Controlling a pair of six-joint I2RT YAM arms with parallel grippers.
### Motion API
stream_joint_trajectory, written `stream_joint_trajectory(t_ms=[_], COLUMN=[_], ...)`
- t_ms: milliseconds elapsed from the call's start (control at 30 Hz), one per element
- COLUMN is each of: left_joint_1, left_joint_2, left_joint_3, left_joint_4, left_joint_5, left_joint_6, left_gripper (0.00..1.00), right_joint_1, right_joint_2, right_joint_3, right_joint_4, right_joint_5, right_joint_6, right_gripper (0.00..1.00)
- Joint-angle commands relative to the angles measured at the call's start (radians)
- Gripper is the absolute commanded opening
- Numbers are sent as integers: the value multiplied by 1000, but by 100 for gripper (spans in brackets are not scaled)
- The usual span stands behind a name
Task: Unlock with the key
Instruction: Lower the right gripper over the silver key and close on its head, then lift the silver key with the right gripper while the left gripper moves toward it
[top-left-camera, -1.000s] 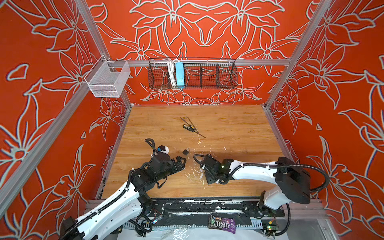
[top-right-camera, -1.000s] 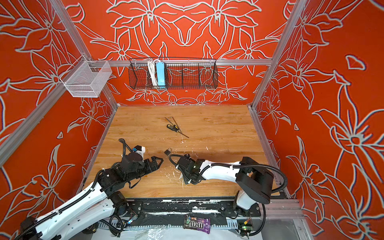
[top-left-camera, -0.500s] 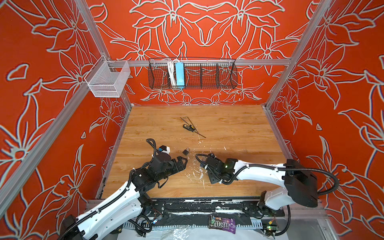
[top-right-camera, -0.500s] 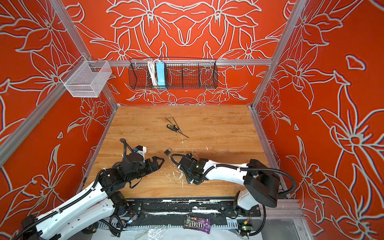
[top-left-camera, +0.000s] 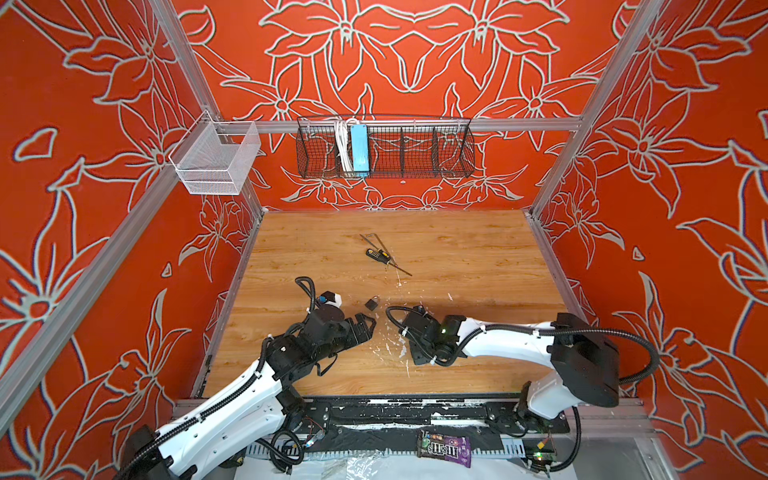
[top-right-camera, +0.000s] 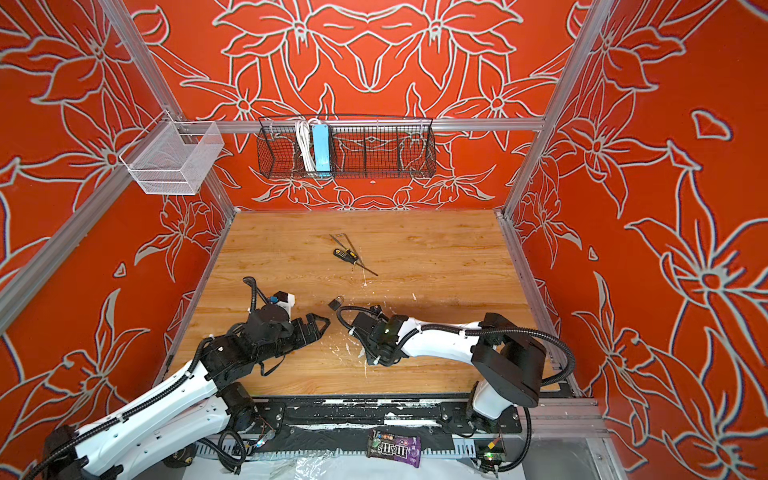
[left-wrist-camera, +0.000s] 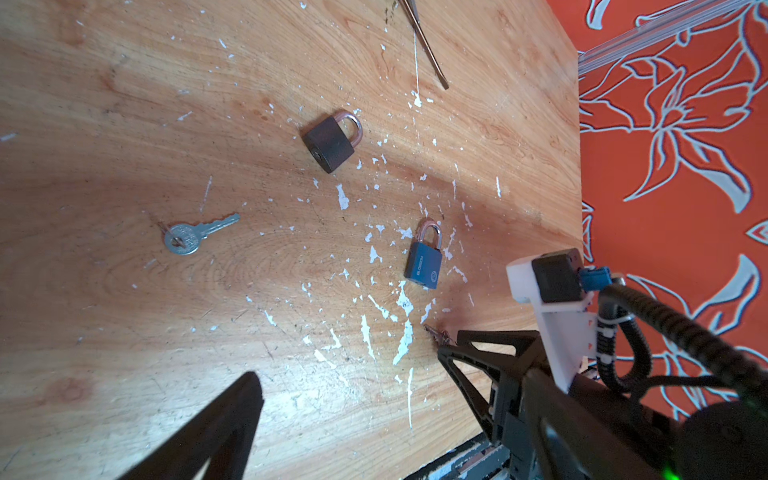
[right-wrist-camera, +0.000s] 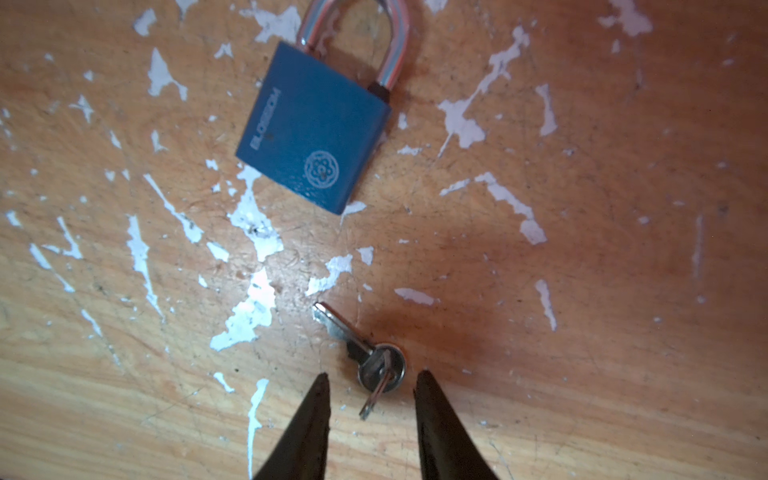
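Right claw (right-wrist-camera: 372, 374) stood parted astride small key (right-wrist-camera: 357, 343), nothing gripped; blade pointed away toward blue padlock (right-wrist-camera: 316, 124). Left claw (top-left-camera: 368, 327), spread wide, sat farther off.

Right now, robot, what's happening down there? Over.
Left gripper open, empty. Right gripper open, straddling the small key, not yet gripped. Blue padlock lying nearby, shackle shut. Nothing in the way.

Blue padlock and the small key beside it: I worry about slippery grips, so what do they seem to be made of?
Blue padlock: body likely metal under a matte blue paint or coating, with white printed lettering. Its shackle looks like polished steel, bright and mirror-like. Small key: probably plated metal, silvery and glossy, with sharp highlights.
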Motion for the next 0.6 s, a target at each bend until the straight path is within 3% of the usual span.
stream_joint_trajectory(t_ms=[0,567], left_joint_1=[-7,-7], left_joint_2=[8,74], left_joint_3=[30,40], left_joint_4=[-7,28], left_joint_5=[12,45], left_joint_6=[12,22], left_gripper=[97,97], right_joint_1=[5,5], right_joint_2=[22,-9], right_joint_3=[31,-24], right_joint_4=[-20,-34], right_joint_5=[29,32], right_joint_6=[40,28], right_gripper=[34,17])
